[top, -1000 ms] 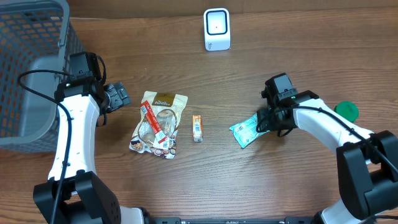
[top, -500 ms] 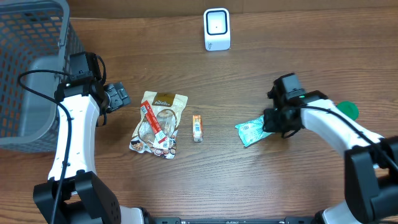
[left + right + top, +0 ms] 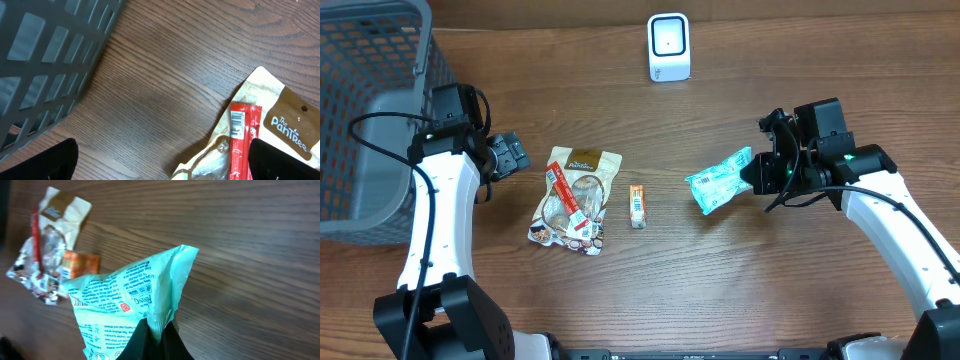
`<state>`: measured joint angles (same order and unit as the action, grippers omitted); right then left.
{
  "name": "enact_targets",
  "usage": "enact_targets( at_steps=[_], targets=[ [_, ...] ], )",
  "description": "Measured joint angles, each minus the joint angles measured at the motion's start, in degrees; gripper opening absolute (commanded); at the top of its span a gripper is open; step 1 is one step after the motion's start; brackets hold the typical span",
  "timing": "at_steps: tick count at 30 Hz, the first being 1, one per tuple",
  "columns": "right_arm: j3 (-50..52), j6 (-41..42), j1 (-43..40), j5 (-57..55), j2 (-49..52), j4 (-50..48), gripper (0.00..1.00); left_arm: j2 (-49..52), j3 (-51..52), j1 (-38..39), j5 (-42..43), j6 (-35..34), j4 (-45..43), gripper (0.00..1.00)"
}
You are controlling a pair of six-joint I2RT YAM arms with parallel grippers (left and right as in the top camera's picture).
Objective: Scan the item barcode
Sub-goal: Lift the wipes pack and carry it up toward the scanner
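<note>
We see the right gripper point(image 3: 757, 177) pinching the green packet point(image 3: 720, 180) at three o'clock, the left gripper point(image 3: 512, 155) open at nine.

The basket point(image 3: 380, 60) fills the far-left corner. The left gripper point(image 3: 513, 155) hangs between it and the snack pouch point(image 3: 582, 165). A stick sachet point(image 3: 565, 192) lies across the pouch, and the small carton point(image 3: 637, 205) lies just right of it (apart, not touching). The scanner point(image 3: 669, 47) stands behind, mid-table. Further right, the packet point(image 3: 720, 180) is pinched in the right gripper point(image 3: 753, 176).
</note>
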<state>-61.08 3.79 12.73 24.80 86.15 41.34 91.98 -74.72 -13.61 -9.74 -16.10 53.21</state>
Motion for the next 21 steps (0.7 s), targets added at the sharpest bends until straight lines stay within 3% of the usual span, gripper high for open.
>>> enact_targets(
  at_steps=[21],
  targets=[
    [-4.24,-2.34,0.02,5.03,-3.45,4.57,0.03,0.0,0.0,0.0,0.0,0.0,0.0,1.0]
  ],
)
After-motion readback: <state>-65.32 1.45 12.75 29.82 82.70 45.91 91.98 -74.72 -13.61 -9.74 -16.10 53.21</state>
